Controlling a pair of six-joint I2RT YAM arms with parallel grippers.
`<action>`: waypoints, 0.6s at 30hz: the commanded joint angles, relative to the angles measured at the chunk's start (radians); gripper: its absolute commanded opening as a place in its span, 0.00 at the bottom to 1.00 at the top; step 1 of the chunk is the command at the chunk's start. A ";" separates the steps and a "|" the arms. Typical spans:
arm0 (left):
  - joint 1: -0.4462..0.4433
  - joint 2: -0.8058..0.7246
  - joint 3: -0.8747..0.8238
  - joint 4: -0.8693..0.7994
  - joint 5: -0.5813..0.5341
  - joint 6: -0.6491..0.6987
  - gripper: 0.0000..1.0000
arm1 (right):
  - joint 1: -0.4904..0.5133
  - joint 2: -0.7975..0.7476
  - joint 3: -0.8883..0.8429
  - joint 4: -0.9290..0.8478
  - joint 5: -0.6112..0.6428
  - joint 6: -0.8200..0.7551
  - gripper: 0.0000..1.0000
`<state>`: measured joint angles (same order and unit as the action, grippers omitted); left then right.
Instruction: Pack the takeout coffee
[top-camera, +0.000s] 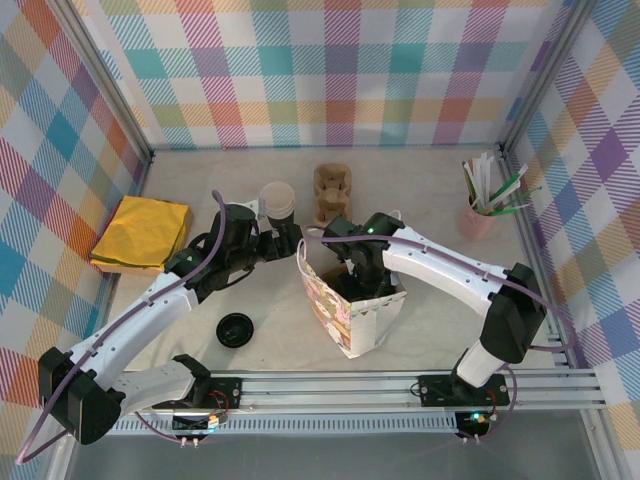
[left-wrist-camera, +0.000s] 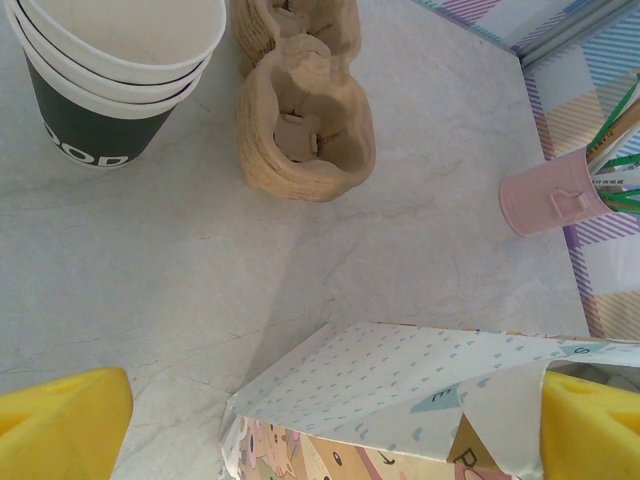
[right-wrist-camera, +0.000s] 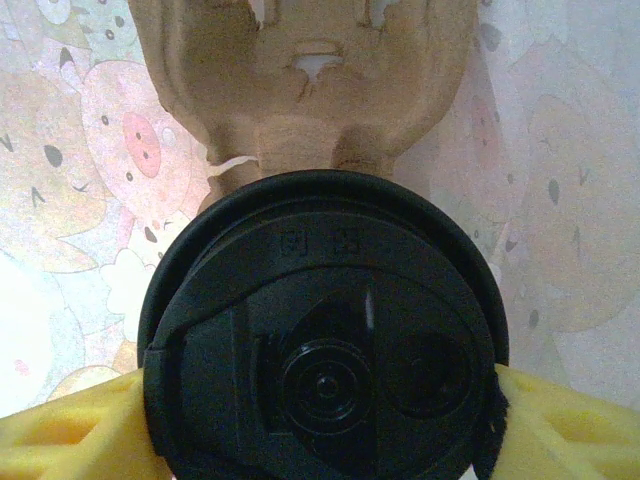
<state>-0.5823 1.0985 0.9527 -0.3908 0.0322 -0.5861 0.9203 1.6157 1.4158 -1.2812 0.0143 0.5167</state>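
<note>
Here, cup stack (left-wrist-camera: 100, 90) reads "OOD"; takeout coffee (right-wrist-camera: 325, 340) lid marks illegible.

We see matching builds on both sides. Left arm (top-camera: 150, 305) and right arm (top-camera: 440, 262): white link shells, black joint housings, chunky black shoulder blocks. A thin lilac cable (top-camera: 219, 228) arcs off the left arm near its wrist housing and again by its shoulder; we see the same lilac cable along the right arm's white link. Small green light (top-camera: 371, 229) on the right arm's black wrist housing. Left base (top-camera: 190, 385) and right base (top-camera: 440, 388) are black plates, each with a tiny lit board in front. Left fingers (left-wrist-camera: 62, 425) and right fingers (right-wrist-camera: 565, 430) are plain yellow, blunt and blocky.
</note>
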 joint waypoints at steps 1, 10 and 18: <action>-0.002 -0.002 0.021 -0.016 -0.050 0.005 0.95 | 0.008 -0.015 -0.006 -0.120 -0.011 0.026 0.69; -0.002 -0.003 0.024 -0.015 -0.051 0.005 0.95 | 0.009 -0.018 -0.003 -0.125 -0.007 0.028 0.69; -0.002 -0.003 0.022 -0.017 -0.051 0.005 0.95 | 0.011 -0.026 -0.008 -0.125 -0.007 0.031 0.69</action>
<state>-0.5823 1.0985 0.9527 -0.3908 0.0322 -0.5861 0.9226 1.6119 1.4158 -1.2869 0.0147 0.5175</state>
